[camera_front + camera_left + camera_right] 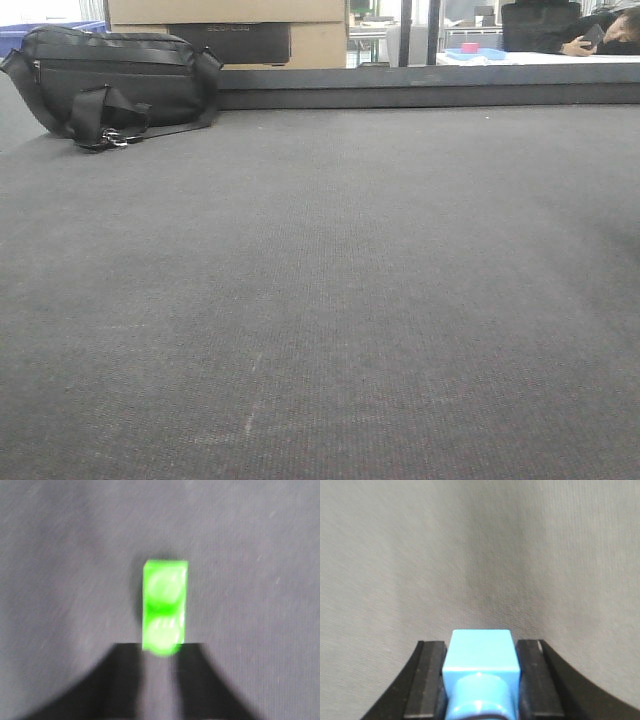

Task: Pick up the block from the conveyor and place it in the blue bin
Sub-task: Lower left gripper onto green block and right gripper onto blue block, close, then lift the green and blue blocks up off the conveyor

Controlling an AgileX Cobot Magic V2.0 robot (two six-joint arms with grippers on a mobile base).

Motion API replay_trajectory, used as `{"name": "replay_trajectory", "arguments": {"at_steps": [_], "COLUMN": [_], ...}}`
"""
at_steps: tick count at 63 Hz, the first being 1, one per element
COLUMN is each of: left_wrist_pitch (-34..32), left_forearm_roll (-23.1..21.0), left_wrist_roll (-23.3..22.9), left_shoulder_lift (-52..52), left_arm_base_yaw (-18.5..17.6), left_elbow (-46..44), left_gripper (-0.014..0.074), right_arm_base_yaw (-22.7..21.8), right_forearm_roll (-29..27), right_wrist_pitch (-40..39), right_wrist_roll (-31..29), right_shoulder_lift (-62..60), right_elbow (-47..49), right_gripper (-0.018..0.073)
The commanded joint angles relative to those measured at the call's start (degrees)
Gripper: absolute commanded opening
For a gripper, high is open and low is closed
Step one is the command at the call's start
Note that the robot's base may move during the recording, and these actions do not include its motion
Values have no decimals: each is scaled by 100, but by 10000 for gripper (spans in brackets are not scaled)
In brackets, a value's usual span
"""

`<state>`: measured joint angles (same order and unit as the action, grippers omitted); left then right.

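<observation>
Grey conveyor (320, 300), green block (164, 607), blue block (480, 655)

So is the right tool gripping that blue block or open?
Shut on it: the right tool has the blue block pressed between its black fingers.

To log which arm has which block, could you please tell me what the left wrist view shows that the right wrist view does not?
Only the left wrist view shows a green block with two round studs, blurred, its near end at the tips of the left jaws; whether they grip it cannot be told. Only the right wrist view shows a blue block, clamped between the right jaws. Both show the grey woven conveyor beneath and dark jaws at the bottom edge.
</observation>
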<state>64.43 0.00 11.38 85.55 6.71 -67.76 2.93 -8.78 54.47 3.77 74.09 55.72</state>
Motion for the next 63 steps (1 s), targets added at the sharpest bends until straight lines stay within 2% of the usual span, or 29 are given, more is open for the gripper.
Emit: {"name": "replay_trajectory", "arguments": {"at_steps": [1,6,9,22,33,40,48,50,57,63], "left_wrist_pitch": [-113,-127,-143,-179,-295,-246,-236,-236,-163,-354], "left_forearm_roll": [0,-89,-124,-136,-113,-137,-137,-137,-261,-621], "left_wrist_roll": [46,46,46,46,56,56,56,56,56,100], "left_shoulder_lift": [201,419,591,1237,1366,1366,1366,1366,1325,1033], "left_arm_base_yaw": [-18,-18,-18,-18,-18,-18,-18,-18,-18,-18], "left_elbow": [-34,-34,-34,-34,-34,-34,-34,-34,-119,-161], "left_gripper": [361,435,448,417,363,269,-19,-113,-111,-111], "right_arm_base_yaw": [4,4,4,4,4,4,4,4,4,4], "right_forearm_roll": [-24,-24,-24,-24,-24,-24,-30,-30,-30,-30], "right_wrist_pitch": [68,78,78,56,56,20,-126,-128,33,39], "right_wrist_roll": [1,1,1,1,1,1,1,1,1,1], "right_shoulder_lift": [-45,-45,-45,-45,-45,-45,-45,-45,-135,-342], "right_elbow": [32,32,32,32,32,32,32,32,167,238], "right_gripper": [-162,-162,-162,-162,-162,-162,-162,-162,-162,-162]}}
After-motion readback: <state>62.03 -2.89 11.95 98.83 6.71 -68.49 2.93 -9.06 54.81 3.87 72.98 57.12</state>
